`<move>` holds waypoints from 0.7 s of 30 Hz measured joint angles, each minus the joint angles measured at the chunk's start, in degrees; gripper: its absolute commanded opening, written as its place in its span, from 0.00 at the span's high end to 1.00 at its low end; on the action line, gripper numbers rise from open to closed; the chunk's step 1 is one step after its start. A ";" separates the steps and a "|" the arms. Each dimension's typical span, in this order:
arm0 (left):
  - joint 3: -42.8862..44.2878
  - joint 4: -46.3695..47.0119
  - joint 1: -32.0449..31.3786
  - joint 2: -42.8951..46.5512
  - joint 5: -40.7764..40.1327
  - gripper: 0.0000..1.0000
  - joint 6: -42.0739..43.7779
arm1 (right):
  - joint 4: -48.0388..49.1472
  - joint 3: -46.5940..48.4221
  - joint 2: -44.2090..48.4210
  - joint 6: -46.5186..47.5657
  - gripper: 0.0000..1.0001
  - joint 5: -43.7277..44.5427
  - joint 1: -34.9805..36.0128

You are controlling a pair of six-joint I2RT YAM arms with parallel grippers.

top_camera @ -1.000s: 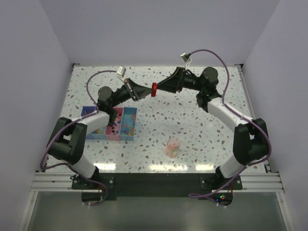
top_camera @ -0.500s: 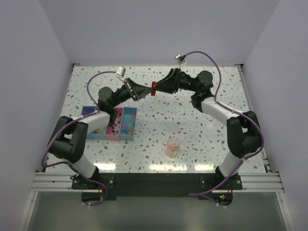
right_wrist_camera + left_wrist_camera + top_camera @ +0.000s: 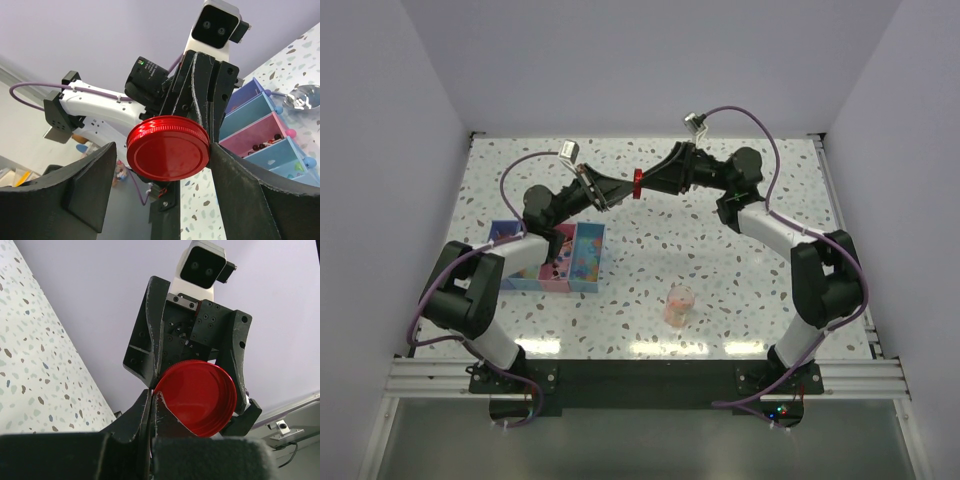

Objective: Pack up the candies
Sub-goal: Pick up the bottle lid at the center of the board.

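The red lid [image 3: 638, 184] hangs in the air over the far middle of the table, between the two arms. My left gripper [image 3: 151, 392] is shut on the rim of the lid [image 3: 200, 395], whose hollow side faces it. My right gripper [image 3: 165, 150] is open around the lid [image 3: 167, 147]: its right finger touches the edge, while its left finger [image 3: 85, 195] stands apart. The candies [image 3: 582, 258] lie as coloured specks in the compartment tray [image 3: 598, 262]. More of them fill a small clear cup [image 3: 677, 303].
The tray, with blue and pink compartments [image 3: 260, 127], sits at the left under my left arm. A metal spoon [image 3: 300, 97] lies by its far end. The cup stands alone near the front middle. White walls enclose the speckled table [image 3: 720, 270].
My right arm has reached left until its jaws came around the red lid, and those jaws have narrowed. The left gripper has kept its hold, nearly still.
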State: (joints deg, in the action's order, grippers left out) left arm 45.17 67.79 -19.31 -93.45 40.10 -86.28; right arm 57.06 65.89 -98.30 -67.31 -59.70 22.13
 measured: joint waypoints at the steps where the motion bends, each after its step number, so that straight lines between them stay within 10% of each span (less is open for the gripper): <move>1: -0.09 0.26 -0.02 0.00 -0.09 1.00 -0.13 | -0.02 0.00 0.00 0.04 0.24 0.02 0.00; 11: -1.36 -1.36 -0.22 0.85 -2.01 1.00 0.04 | -3.02 0.04 0.00 4.13 0.23 0.39 0.59; 21: -2.91 -2.75 -0.24 1.33 -3.13 1.00 0.26 | -9.01 0.11 0.11 8.92 0.74 1.51 1.03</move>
State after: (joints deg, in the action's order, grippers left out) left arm 42.26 65.04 -19.55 -92.12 36.97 -86.02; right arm 48.05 66.00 -98.19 -58.39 -58.19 23.16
